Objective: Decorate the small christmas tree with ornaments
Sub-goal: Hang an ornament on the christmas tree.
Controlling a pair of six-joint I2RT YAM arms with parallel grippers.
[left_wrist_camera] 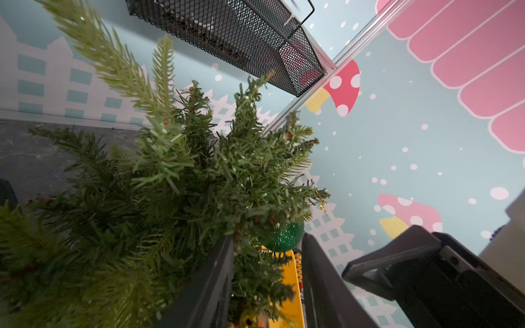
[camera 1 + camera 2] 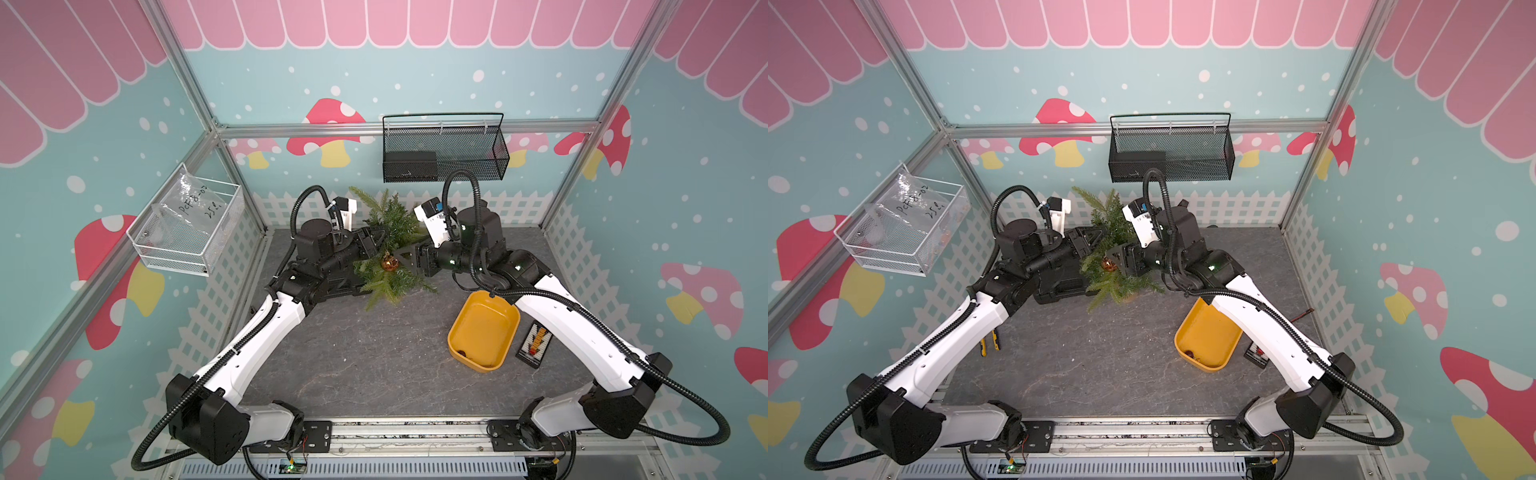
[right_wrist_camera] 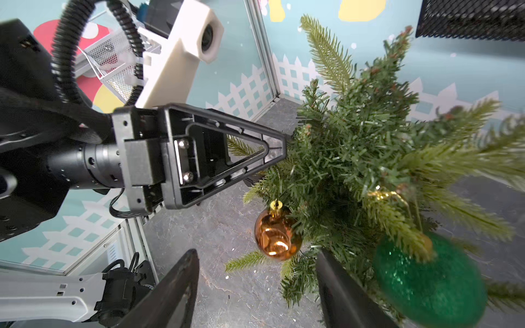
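Deep among needles (image 1: 255, 272), the left hand (image 1: 267, 241) stands half-spread; opposite, the right hand (image 3: 257, 252) gapes wide and empty. Amber ornament (image 3: 277, 235) and green ornament (image 3: 429, 281) hang on the small christmas tree (image 2: 386, 232) at the bench's (image 2: 353, 353) back; best withdraw straight, lest branches snag.

Both top views look steeply down on the whole table (image 2: 353, 365); both wrist views face the tree (image 1: 170, 184) from close.
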